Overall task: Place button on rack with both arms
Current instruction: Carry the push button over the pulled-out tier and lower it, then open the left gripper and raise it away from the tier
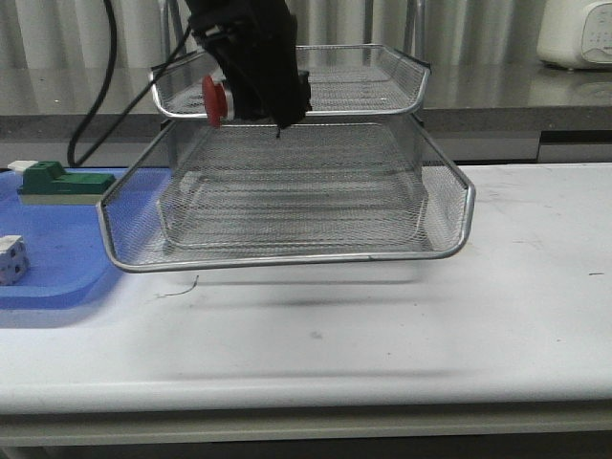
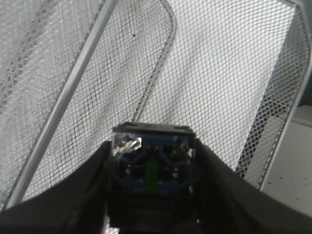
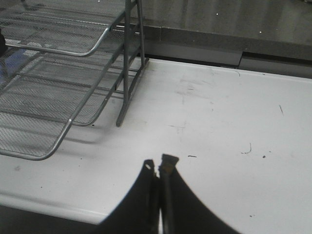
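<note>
My left gripper hangs over the front left of the silver wire rack, level with its upper tier, and is shut on the button. The button's red cap faces left in the front view. In the left wrist view its blue rear block sits clamped between my black fingers, with rack mesh behind it. My right gripper is shut and empty above the white table, to the right of the rack. The right arm does not show in the front view.
A blue plastic tray lies at the left with a green block and a white cube on it. The white table stretches in front of and right of the rack. A white appliance stands at the back right.
</note>
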You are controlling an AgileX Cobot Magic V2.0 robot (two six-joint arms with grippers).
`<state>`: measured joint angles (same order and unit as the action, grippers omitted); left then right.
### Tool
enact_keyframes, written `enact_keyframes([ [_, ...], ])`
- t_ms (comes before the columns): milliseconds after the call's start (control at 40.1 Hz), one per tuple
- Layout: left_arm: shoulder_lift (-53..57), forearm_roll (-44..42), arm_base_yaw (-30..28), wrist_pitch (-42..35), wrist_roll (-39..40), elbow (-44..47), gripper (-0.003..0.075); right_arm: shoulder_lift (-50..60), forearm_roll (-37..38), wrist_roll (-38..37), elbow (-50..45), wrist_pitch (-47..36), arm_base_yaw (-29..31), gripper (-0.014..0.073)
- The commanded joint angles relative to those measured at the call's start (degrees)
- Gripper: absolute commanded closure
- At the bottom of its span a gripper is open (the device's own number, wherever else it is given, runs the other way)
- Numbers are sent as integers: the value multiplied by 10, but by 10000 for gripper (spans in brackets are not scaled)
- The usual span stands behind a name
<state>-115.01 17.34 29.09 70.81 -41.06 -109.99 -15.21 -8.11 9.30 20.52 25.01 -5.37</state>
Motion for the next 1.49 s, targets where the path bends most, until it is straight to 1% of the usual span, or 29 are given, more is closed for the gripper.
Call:
enact_keyframes([
  [0,16,16,4,-17,5,-17,570,-3,4,0,15,-46,3,654],
  [100,1,16,4,-20,5,-17,563,-3,4,0,15,-46,3,654],
  [149,-3,16,4,-27,5,-17,538,-3,4,0,15,-46,3,654],
  [199,-5,16,4,-33,5,-17,493,-3,4,0,15,-46,3,654],
  [249,-7,18,4,-38,5,-17,423,-3,4,0,15,-46,3,654],
  [374,-10,18,4,-40,5,-17,285,-3,4,0,15,-46,3,654],
  [473,-12,18,4,-40,5,-17,232,-3,4,0,15,-46,3,654],
  [698,-12,19,4,-26,5,-18,231,-3,4,0,15,-46,3,654],
  [822,-12,21,4,34,5,-40,237,-3,4,0,15,-46,3,654],
  [997,-2,21,5,32,26,-57,240,-3,4,0,15,-46,3,654],
  [1071,7,21,5,32,37,-57,279,-3,4,0,15,-46,3,654],
  [1121,14,20,5,32,42,-57,328,-3,4,0,15,-46,3,654],
  [1320,50,2,5,32,71,-57,608,-3,4,0,15,-46,3,654],
  [1420,68,-33,3,32,99,-55,736,-3,4,0,15,-46,3,654],
  [1470,79,-61,2,32,121,-55,739,-3,4,0,15,-46,3,654],
])
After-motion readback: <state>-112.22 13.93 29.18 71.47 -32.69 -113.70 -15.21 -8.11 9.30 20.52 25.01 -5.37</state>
